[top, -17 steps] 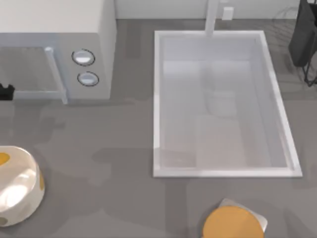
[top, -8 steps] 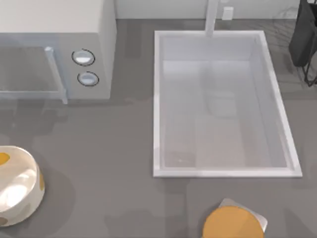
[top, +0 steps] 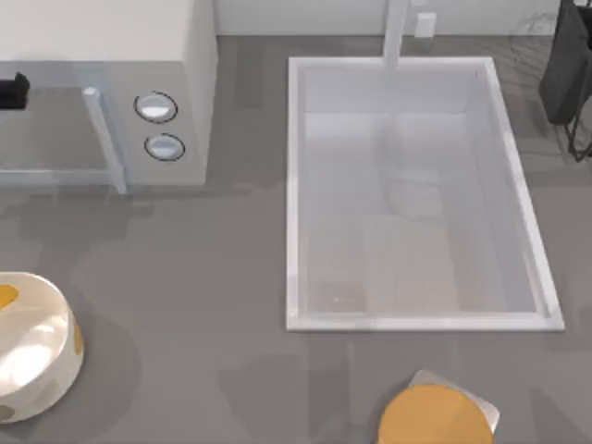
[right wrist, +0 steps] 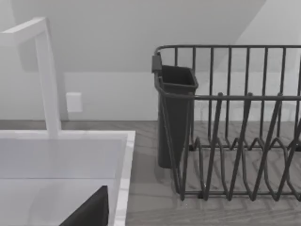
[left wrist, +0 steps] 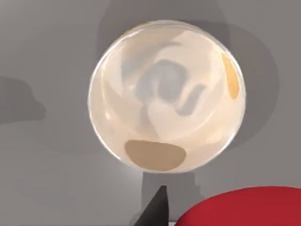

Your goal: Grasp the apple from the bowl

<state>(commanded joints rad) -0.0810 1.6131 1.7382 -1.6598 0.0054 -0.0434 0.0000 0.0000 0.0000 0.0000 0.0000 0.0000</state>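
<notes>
Grasp apparently achieved: from my left wrist camera the small smooth bright-red apple (left wrist: 240, 207) sits close under the lens beside one dark fingertip (left wrist: 157, 209), above the emptied glossy cream-white orange-spotted bowl (left wrist: 167, 94), though I cannot tell jaw spread, leaving only retreat.

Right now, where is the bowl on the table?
The bowl sits at the top view's left edge, in front of the microwave. The left wrist view looks down into it, with the apple held nearer the camera.

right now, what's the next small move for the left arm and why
Probably lift the left gripper straight up, grip closed: the apple sits close against it, out of the bowl, whose inside is bare below. The right gripper idles by the sink.
</notes>
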